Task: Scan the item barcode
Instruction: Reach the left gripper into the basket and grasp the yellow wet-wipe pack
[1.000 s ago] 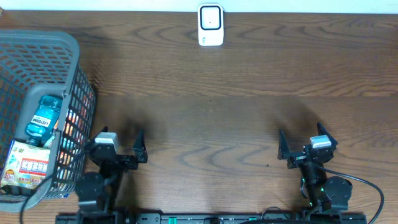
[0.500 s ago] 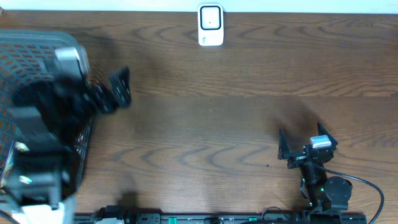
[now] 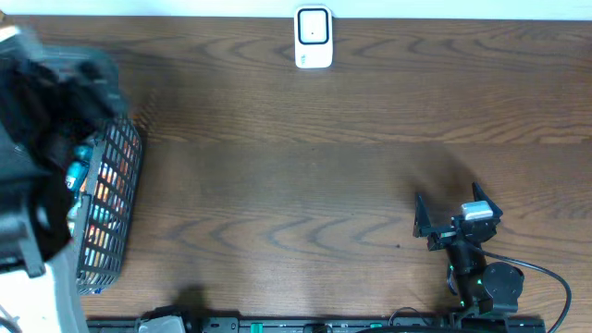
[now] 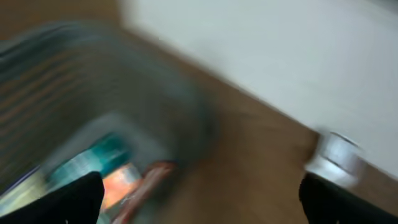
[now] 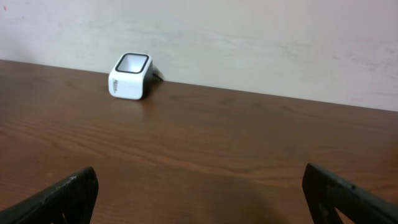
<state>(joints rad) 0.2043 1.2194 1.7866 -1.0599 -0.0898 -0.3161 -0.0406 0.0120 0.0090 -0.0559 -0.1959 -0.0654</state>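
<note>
- One white scanner (image 3: 314,38), top centre.
- One grey basket (image 3: 106,213), left edge.
- Two grippers, left gripper (image 4: 199,202) and right gripper (image 3: 447,208), both jaws spread, empty.

Right arm (image 3: 481,277): black body with rounded joint housings and small green lights on the lower joint. A silver-grey block (image 3: 477,214) sits on top of the wrist, and a thin black cable (image 3: 551,277) loops out at the side. Right gripper (image 3: 446,196): two flat, matte black, tapered fingers (image 5: 62,196). Left arm (image 3: 37,120): blurred, showing black segments and a white section toward the base; finer detail is not legible. Left gripper (image 4: 200,186): two black fingers with blurred edges. Base: black rail (image 3: 324,325) carrying small green and white fittings.
</note>
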